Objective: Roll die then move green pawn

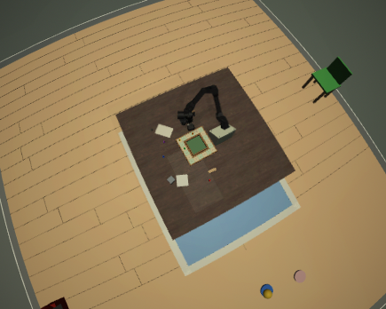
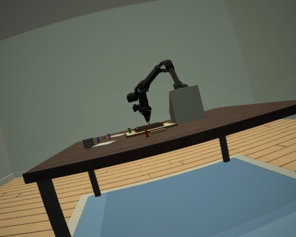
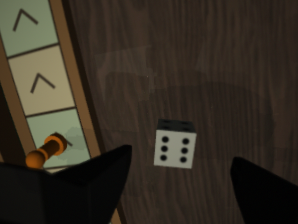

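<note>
Wrist view showed the die lying on the dark wooden table, just off the outer edge of the game board, with six pips on the face turned to the camera. The gripper hung above it with its jaws standing apart and nothing between them — the two black fingers flanked the die on either side, neither touching it. An orange pawn lay on a pale green arrow square close by the left finger.

The die looked like a small, rigid cube, probably light and smooth-sided, so it would likely slip if pinched by edges or corners. The better hold seemed to be on two opposite flat faces, low enough that the pads met the sides squarely. It sat slightly rotated against the line of the fingers, so a small wrist turn might have been needed before closing — otherwise it could twist or squirt out.

From the exterior view the green pawn stood at the left end of the board, apart from the gripper, with a red pawn off the board on the near side.
</note>
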Tool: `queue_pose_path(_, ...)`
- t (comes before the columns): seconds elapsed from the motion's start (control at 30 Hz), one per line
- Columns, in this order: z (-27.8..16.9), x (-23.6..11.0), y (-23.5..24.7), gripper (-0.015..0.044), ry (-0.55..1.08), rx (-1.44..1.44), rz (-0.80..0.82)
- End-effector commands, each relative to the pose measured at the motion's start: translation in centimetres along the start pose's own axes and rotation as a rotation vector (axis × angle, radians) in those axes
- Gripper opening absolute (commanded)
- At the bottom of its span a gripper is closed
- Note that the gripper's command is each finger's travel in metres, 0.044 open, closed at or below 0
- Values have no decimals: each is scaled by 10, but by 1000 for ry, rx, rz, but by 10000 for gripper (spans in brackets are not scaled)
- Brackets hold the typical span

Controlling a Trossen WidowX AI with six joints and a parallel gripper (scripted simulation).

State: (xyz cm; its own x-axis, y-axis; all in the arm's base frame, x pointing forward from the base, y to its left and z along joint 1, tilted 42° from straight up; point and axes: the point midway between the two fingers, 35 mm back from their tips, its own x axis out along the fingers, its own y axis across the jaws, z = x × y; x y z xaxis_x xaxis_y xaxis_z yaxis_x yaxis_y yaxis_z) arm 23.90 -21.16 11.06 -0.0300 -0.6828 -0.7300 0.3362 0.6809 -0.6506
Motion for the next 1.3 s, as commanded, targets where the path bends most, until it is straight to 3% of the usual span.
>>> queue_pose_path(0.0, -3, 9, 3, 275, 12, -15, 5)
queue_pose_path(0.67, -4, 35, 3, 275, 12, -15, 3)
queue_pose_path(0.87, -4, 35, 3, 118, 12, -15, 3)
queue_pose_path(1.13, -4, 35, 3, 64, 12, -15, 3)
queue_pose_path(1.2, -4, 34, 3, 12, 12, -15, 4)
queue_pose_path(1.27, -2, 27, 5, 0, 13, -15, 7)
